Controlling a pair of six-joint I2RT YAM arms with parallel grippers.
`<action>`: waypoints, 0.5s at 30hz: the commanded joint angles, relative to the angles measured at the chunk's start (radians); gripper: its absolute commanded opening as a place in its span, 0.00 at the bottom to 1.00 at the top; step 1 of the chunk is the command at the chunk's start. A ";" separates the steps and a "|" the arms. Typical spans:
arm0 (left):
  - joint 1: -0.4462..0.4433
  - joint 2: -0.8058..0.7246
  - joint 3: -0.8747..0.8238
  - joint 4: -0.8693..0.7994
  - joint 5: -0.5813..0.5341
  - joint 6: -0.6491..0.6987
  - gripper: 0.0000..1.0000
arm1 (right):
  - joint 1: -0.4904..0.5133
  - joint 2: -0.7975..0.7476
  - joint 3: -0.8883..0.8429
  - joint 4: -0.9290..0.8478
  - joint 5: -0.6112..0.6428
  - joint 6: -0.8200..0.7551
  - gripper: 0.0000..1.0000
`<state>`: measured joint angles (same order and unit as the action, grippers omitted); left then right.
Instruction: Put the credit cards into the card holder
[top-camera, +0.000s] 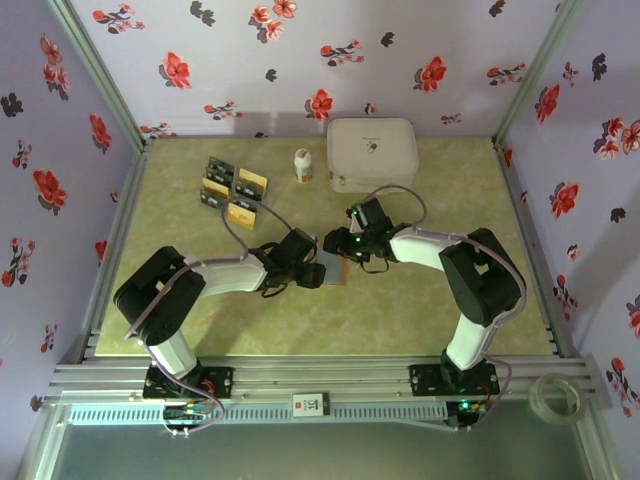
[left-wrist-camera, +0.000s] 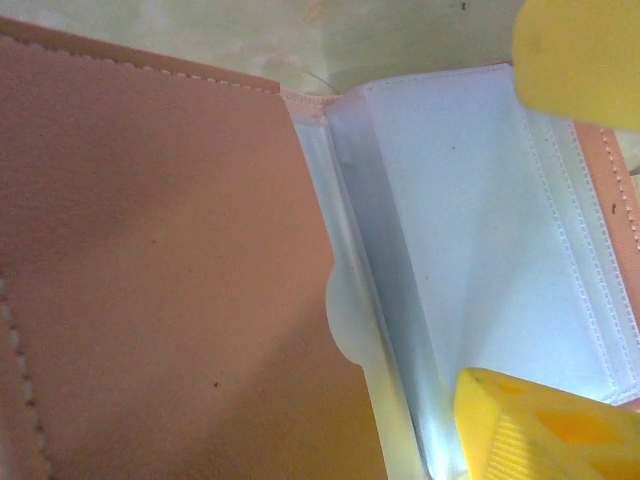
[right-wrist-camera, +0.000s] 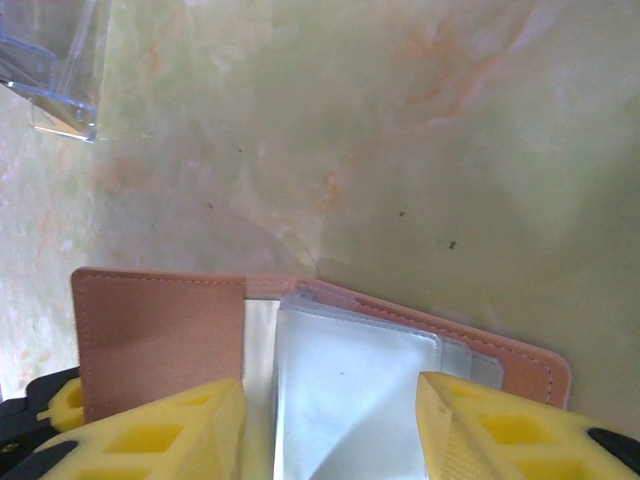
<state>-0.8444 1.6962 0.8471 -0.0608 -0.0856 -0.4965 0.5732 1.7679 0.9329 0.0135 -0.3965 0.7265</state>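
Lying open, the card holder (right-wrist-camera: 160, 340) faces its clear sleeves (right-wrist-camera: 350, 390) upward.

The left arm (top-camera: 225, 275) and right arm (top-camera: 425, 245) share one build: rounded black joint housings joined by white tubular links. Thin grey cables (top-camera: 235, 235) loop above the forearms. The gripper fingers (right-wrist-camera: 170, 435) are yellow plastic with square recesses.

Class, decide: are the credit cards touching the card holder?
Apart. The top view shows the credit cards grouped far back on the left, with bare table between them and the card holder at the centre.
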 joint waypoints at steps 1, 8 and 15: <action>-0.002 0.026 -0.024 -0.017 -0.030 0.009 0.69 | -0.001 0.028 -0.023 0.026 -0.002 0.020 0.48; -0.002 0.021 -0.020 -0.017 -0.030 0.009 0.69 | 0.001 0.037 -0.028 0.036 -0.011 0.021 0.45; -0.001 -0.009 -0.012 -0.028 -0.029 0.007 0.70 | 0.001 -0.015 -0.014 -0.013 0.009 -0.006 0.40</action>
<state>-0.8444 1.6955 0.8471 -0.0608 -0.0856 -0.4969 0.5732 1.7840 0.9134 0.0322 -0.3965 0.7353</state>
